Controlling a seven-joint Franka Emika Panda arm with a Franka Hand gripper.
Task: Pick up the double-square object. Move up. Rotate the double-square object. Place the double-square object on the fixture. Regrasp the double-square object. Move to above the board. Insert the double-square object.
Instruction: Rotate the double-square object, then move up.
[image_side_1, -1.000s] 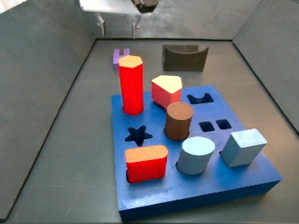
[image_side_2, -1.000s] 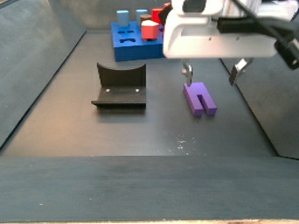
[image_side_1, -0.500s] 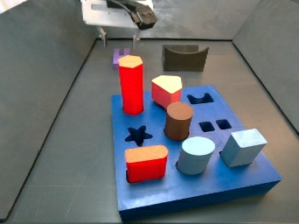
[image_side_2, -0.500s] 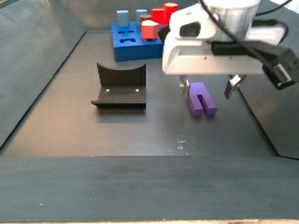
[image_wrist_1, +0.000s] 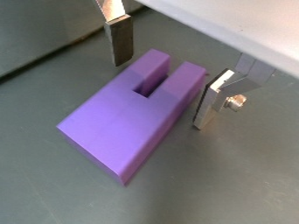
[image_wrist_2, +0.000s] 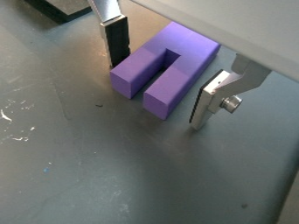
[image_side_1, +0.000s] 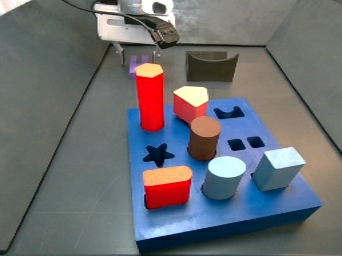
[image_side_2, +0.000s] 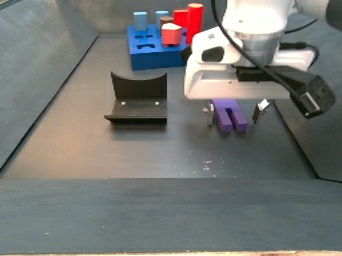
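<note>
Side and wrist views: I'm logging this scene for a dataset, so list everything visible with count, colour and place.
Purple block: 1, purple, flat on the floor between the gripper fingers.
Fixture: 1, dark grey, on the floor beside the block.
Board: 1, blue, on the floor, with star and square holes.
Pegs in board: red hexagonal prism, red-and-cream piece, brown cylinder, red block, pale blue cylinder, pale blue cube.
Gripper: 1, silver fingers, open, straddling the block.

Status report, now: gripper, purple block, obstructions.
Gripper open, low over floor, fingers straddling double-square object. Block lying flat, not yet gripped. Fixture and board stand apart; nothing in the way.
</note>
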